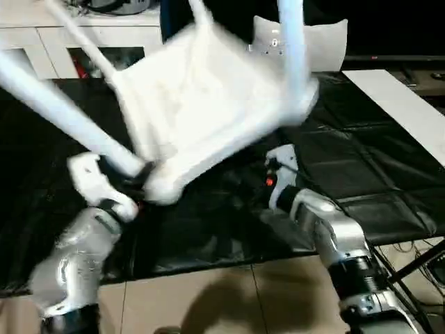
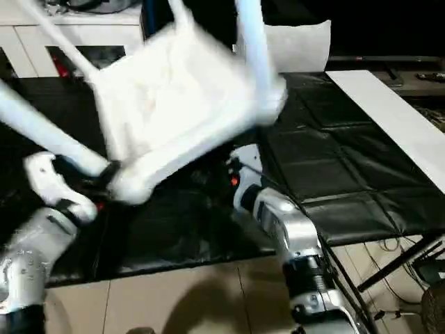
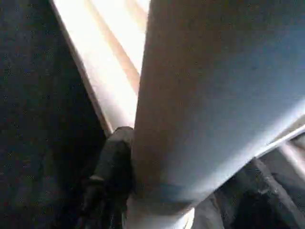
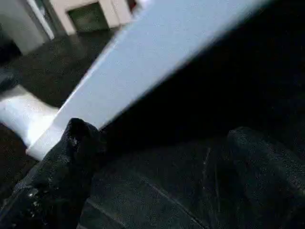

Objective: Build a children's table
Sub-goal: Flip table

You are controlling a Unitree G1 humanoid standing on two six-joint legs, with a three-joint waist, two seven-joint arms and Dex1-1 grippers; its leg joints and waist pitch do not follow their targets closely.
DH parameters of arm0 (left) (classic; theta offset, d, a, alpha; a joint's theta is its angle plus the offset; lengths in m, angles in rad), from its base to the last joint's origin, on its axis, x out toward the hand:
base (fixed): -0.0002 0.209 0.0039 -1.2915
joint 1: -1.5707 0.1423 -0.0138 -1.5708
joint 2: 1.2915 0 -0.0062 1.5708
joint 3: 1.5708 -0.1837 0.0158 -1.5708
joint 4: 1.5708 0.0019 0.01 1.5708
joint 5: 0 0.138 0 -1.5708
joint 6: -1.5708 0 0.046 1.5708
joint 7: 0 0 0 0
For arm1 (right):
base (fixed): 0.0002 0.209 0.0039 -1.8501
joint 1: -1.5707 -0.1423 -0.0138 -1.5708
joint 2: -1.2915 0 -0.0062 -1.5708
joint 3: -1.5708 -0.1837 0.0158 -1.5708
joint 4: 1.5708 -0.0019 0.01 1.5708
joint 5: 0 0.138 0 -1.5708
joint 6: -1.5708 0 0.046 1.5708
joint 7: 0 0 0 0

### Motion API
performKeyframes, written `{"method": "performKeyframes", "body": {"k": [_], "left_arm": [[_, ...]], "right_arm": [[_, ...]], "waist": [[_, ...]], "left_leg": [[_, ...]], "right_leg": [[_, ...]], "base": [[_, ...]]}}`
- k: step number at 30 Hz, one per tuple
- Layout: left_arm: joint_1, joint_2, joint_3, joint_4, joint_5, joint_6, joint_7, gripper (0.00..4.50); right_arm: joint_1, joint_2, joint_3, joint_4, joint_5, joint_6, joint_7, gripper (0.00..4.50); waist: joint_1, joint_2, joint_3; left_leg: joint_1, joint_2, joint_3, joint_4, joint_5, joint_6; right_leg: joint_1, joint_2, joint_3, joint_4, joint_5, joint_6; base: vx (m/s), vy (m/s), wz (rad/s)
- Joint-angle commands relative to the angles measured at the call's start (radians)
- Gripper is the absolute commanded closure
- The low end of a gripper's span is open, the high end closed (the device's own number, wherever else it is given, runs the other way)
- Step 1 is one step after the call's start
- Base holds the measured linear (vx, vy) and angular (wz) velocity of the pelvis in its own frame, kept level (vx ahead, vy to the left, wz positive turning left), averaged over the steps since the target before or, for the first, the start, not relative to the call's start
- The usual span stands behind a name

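White plastic table (image 1: 208, 104) is held tilted, underside up, above the near edge of the black mat (image 1: 361, 160). One leg (image 1: 62, 111) is clasped near its socket by the left gripper (image 1: 132, 182), wrist bent upward. The right gripper (image 1: 274, 182) is spread wide beneath the top, forearm raised.

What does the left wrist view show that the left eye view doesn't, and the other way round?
The left wrist view shows, up close, a black finger pressed against a white leg. The left eye view shows the whole tilted table top, its other legs, the right tool below it and the black mat. Both share that leg and the left tool.
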State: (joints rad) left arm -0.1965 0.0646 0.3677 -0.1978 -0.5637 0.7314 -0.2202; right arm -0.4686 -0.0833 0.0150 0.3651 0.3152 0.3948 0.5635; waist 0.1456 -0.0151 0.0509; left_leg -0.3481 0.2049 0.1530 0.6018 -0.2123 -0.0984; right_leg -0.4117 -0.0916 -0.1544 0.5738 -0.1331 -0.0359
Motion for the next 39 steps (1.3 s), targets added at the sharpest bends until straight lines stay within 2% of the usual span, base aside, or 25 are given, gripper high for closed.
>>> {"method": "performKeyframes", "body": {"k": [1, 2, 4, 7, 11, 12, 13, 15, 18, 20, 23, 24, 26, 27, 28, 31, 35, 39], "left_arm": [[-0.005, -0.002, -0.036, -0.03, -0.057, 0.034, -0.059, 2.38], [-0.005, -0.002, -0.036, -0.03, -0.057, 0.034, -0.059, 2.4], [0.002, 0.011, -0.059, -0.044, -0.062, 0.052, -0.065, 2.42], [0.01, 0.026, -0.081, -0.047, -0.054, 0.057, -0.075, 2.42], [0.01, 0.037, -0.093, -0.042, -0.044, 0.053, -0.085, 2.42], [0.01, 0.038, -0.096, -0.041, -0.042, 0.053, -0.089, 2.42], [0.012, 0.043, -0.106, -0.048, -0.048, 0.059, -0.1, 2.42], [0.016, 0.049, -0.116, -0.057, -0.057, 0.066, -0.112, 2.42], [0.026, 0.066, -0.143, -0.081, -0.071, 0.075, -0.147, 2.42], [0.028, 0.077, -0.157, -0.088, -0.076, 0.075, -0.169, 2.42], [0.032, 0.103, -0.184, -0.096, -0.075, 0.075, -0.21, 2.42], [0.031, 0.115, -0.197, -0.097, -0.07, 0.074, -0.224, 2.42], [0.03, 0.125, -0.205, -0.098, -0.065, 0.07, -0.235, 2.42], [0.03, 0.127, -0.207, -0.098, -0.064, 0.07, -0.238, 2.42], [0.03, 0.137, -0.215, -0.102, -0.06, 0.065, -0.249, 2.42], [0.033, 0.15, -0.229, -0.108, -0.054, 0.061, -0.266, 2.42], [0.04, 0.165, -0.246, -0.104, -0.039, 0.052, -0.284, 2.42], [0.044, 0.173, -0.255, -0.101, -0.025, 0.04, -0.287, 2.42]], "right_arm": [[-0.023, 0.018, -0.037, -0.02, 0.061, 0.004, 0.017, 0.0], [-0.023, 0.018, -0.037, -0.02, 0.061, 0.004, 0.017, 0.0], [-0.036, 0.046, -0.077, -0.023, 0.119, 0.02, 0.031, 0.0], [-0.06, 0.075, -0.123, -0.009, 0.177, 0.023, 0.041, 0.0], [-0.071, 0.083, -0.137, 0.003, 0.199, 0.027, 0.046, 0.0], [-0.074, 0.083, -0.139, 0.01, 0.197, 0.028, 0.04, 0.0], [-0.086, 0.087, -0.148, 0.04, 0.191, 0.021, 0.019, 0.0], [-0.101, 0.091, -0.16, 0.071, 0.188, 0.02, -0.006, 0.0], [-0.157, 0.106, -0.205, 0.171, 0.194, 0.01, -0.068, 0.0], [-0.185, 0.12, -0.245, 0.206, 0.228, 0.002, -0.078, 0.0], [-0.22, 0.145, -0.304, 0.24, 0.297, 0.0, -0.077, 0.0], [-0.235, 0.157, -0.339, 0.255, 0.335, 0.005, -0.084, 0.0], [-0.244, 0.164, -0.364, 0.266, 0.363, 0.014, -0.087, 0.0], [-0.246, 0.165, -0.369, 0.268, 0.368, 0.016, -0.086, 0.0], [-0.251, 0.17, -0.385, 0.274, 0.388, 0.031, -0.076, 0.19], [-0.246, 0.173, -0.385, 0.271, 0.393, 0.05, -0.043, 0.37], [-0.245, 0.174, -0.386, 0.273, 0.398, 0.06, -0.041, 0.77], [-0.247, 0.171, -0.392, 0.279, 0.406, 0.078, -0.05, 0.98]], "waist": [[-0.01, -0.006, -0.062], [-0.011, -0.005, -0.062], [-0.014, -0.006, -0.063], [-0.012, -0.006, -0.067], [-0.011, -0.006, -0.07], [-0.012, -0.009, -0.07], [-0.011, -0.005, -0.068], [-0.012, -0.004, -0.067], [-0.016, -0.002, -0.068], [-0.013, -0.001, -0.069], [-0.013, 0.0, -0.069], [-0.015, -0.007, -0.07], [-0.016, -0.003, -0.07], [-0.016, -0.004, -0.07], [-0.016, -0.006, -0.07], [-0.018, -0.005, -0.07], [-0.022, -0.006, -0.07], [-0.028, -0.01, -0.07]], "left_leg": [[-0.003, 0.023, 0.003, -0.079, -0.182, 0.027], [-0.003, 0.023, 0.002, -0.079, -0.184, 0.028], [-0.004, 0.024, 0.0, -0.08, -0.179, 0.028], [-0.008, 0.026, -0.001, -0.079, -0.141, 0.029], [-0.011, 0.026, 0.001, -0.076, -0.096, 0.033], [-0.012, 0.026, 0.002, -0.076, -0.089, 0.035], [-0.011, 0.025, 0.003, -0.076, -0.091, 0.033], [-0.009, 0.024, 0.004, -0.076, -0.099, 0.03], [-0.005, 0.026, 0.005, -0.077, -0.112, 0.019], [-0.001, 0.026, 0.006, -0.076, -0.112, 0.02], [-0.003, 0.028, 0.006, -0.077, -0.105, 0.024], [-0.005, 0.028, 0.004, -0.078, -0.102, 0.023], [-0.004, 0.028, 0.005, -0.078, -0.1, 0.021], [-0.004, 0.027, 0.006, -0.077, -0.097, 0.022], [-0.005, 0.026, 0.008, -0.077, -0.088, 0.024], [-0.005, 0.027, 0.008, -0.076, -0.078, 0.023], [-0.004, 0.026, 0.009, -0.076, -0.076, 0.021], [-0.005, 0.026, 0.01, -0.076, -0.071, 0.023]], "right_leg": [[0.058, -0.065, 0.059, -0.086, -0.476, -0.008], [0.057, -0.064, 0.058, -0.086, -0.48, -0.003], [0.058, -0.063, 0.058, -0.083, -0.473, 0.006], [0.06, -0.063, 0.062, -0.073, -0.414, -0.015], [0.061, -0.061, 0.065, -0.062, -0.353, -0.04], [0.061, -0.062, 0.065, -0.06, -0.348, -0.048], [0.06, -0.062, 0.066, -0.062, -0.356, -0.051], [0.059, -0.062, 0.065, -0.064, -0.37, -0.051], [0.056, -0.063, 0.066, -0.062, -0.372, -0.061], [0.056, -0.062, 0.067, -0.059, -0.351, -0.07], [0.057, -0.062, 0.069, -0.053, -0.314, -0.081], [0.06, -0.061, 0.068, -0.051, -0.309, -0.083], [0.059, -0.062, 0.069, -0.05, -0.312, -0.086], [0.059, -0.063, 0.07, -0.049, -0.31, -0.088], [0.061, -0.063, 0.071, -0.048, -0.305, -0.089], [0.061, -0.062, 0.071, -0.046, -0.298, -0.094], [0.061, -0.063, 0.071, -0.047, -0.311, -0.094], [0.061, -0.062, 0.071, -0.046, -0.309, -0.095]], "base": [[0.0, 0.0, 0.0], [0.0, 0.0, 0.0], [0.0, 0.0, 0.0], [0.0, 0.0, 0.0], [0.0, 0.0, 0.0], [0.0, 0.0, 0.0], [0.0, 0.0, 0.0], [0.0, 0.0, 0.0], [0.0, 0.0, 0.0], [0.0, 0.0, 0.0], [0.0, 0.0, 0.0], [0.0, 0.0, 0.0], [0.0, 0.0, 0.0], [0.0, 0.0, 0.0], [0.0, 0.0, 0.0], [0.0, 0.0, 0.0], [0.0, 0.0, 0.0], [0.0, 0.0, 0.0]]}}
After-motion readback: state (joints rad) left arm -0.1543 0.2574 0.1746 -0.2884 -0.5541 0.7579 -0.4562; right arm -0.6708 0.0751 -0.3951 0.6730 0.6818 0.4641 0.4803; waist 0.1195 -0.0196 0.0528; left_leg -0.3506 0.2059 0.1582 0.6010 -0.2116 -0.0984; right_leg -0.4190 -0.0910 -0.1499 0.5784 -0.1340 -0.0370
